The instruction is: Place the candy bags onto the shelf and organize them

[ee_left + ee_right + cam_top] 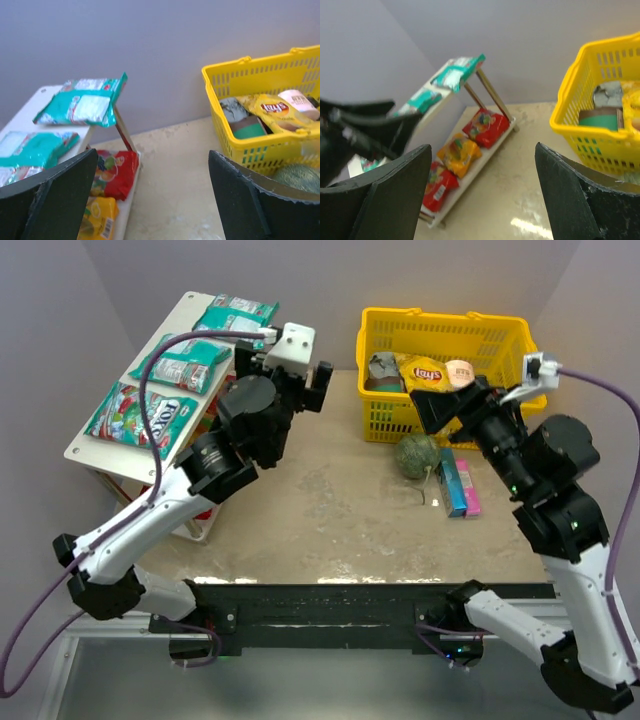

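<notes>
The white two-tier shelf (185, 310) stands at the far left. Its top tier carries two teal candy bags (237, 312) (183, 362) and a larger green-white bag (140, 415). On the lower tier lie a red bag (485, 127), a yellow-orange bag (460, 152) and another red bag (437, 185). My left gripper (292, 388) hovers open beside the shelf's right end, empty (152, 200). In front of the basket, my right gripper (440, 405) is open with nothing in it (480, 200).
A yellow plastic basket (440, 315) at the back right holds a Lay's chip bag (425, 372) and other items. In front of it lie a dark green ball (417, 455) and pink and blue boxes (460, 488). Grey walls close in the table.
</notes>
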{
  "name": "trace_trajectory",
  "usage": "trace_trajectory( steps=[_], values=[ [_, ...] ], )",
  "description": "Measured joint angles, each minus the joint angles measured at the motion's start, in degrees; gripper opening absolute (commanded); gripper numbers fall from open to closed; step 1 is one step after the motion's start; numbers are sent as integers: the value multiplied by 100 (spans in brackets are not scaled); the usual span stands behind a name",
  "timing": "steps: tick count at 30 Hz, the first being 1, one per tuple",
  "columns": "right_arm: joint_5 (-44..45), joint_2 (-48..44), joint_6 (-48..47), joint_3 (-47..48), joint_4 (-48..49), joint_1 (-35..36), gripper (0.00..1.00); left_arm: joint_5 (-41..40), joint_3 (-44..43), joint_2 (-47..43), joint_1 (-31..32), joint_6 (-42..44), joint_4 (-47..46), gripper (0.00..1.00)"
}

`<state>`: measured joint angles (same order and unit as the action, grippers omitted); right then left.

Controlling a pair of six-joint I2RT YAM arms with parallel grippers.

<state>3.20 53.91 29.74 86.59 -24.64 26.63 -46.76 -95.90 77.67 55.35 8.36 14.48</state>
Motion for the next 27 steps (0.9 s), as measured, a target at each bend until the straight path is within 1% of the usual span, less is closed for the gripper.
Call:
trace_trajectory(
  steps=[3, 6, 10, 12, 15, 19, 22, 24, 27],
  values=[
    [-127, -619, -11, -645, -227, 0, 87, -24, -577, 575, -129, 527, -142, 98],
    [-262, -1060, 2, -1134, -356, 0, 86, -42, -1331, 1331, -341, 992, -83, 100],
    [-426, -1281, 0, -1628, -575, 0, 84, -175, -2352, 2293, -575, 1493, 149, 100],
    [-490, -1377, 20, -1928, -616, 0, 83, -302, -2588, 2583, -660, 1661, 181, 99],
    [-678, -1596, 127, -2483, -697, 0, 81, -549, -2647, 2852, -791, 1958, 168, 99],
    [-848, -1722, 256, -2815, -815, 0, 77, -859, -2680, 3195, -1003, 2339, -26, 97],
    [-896, -1733, 334, -2885, -807, 0, 72, -1056, -2702, 3484, -1176, 2610, -247, 91],
    [-881, -1735, 391, -2922, -804, 0, 70, -1115, -2702, 3652, -1300, 2715, -328, 87],
    [-850, -1762, 483, -2977, -815, 0, 68, -1071, -2702, 3764, -1499, 2675, -256, 84]
  ],
)
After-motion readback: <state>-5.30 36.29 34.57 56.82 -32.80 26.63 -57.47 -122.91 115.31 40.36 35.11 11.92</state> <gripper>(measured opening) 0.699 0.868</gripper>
